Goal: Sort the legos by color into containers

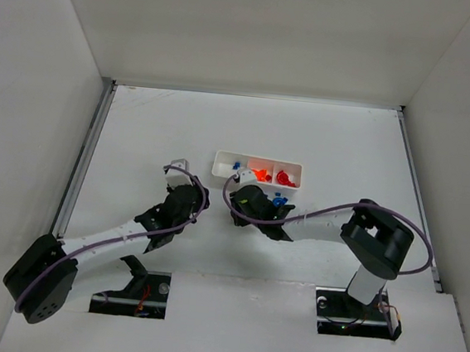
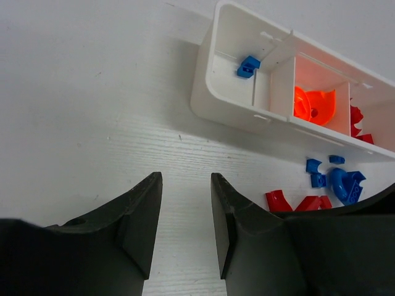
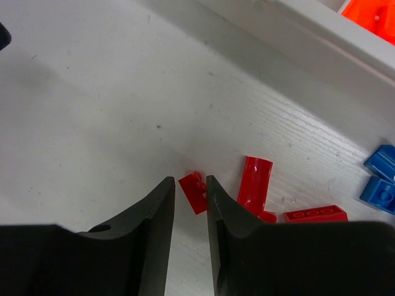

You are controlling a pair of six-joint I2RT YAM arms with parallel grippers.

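The white three-compartment tray (image 1: 227, 169) lies mid-table and also shows in the left wrist view (image 2: 210, 92). It holds a blue lego (image 2: 248, 66) in its left cell, orange legos (image 2: 315, 106) in the middle and red legos (image 2: 358, 120) in the right. In front of it lie loose blue legos (image 1: 278, 202) and red ones (image 3: 254, 179). My right gripper (image 3: 190, 182) is low over the table, open, its jaws straddling a small red lego (image 3: 195, 192). My left gripper (image 2: 185, 179) is open and empty over bare table, left of the tray.
More loose pieces lie by my right gripper (image 1: 251, 198): a flat red brick (image 3: 315, 214) and blue ones (image 3: 381, 179). My left gripper (image 1: 198, 196) sits close to the right one. White walls enclose the table on three sides.
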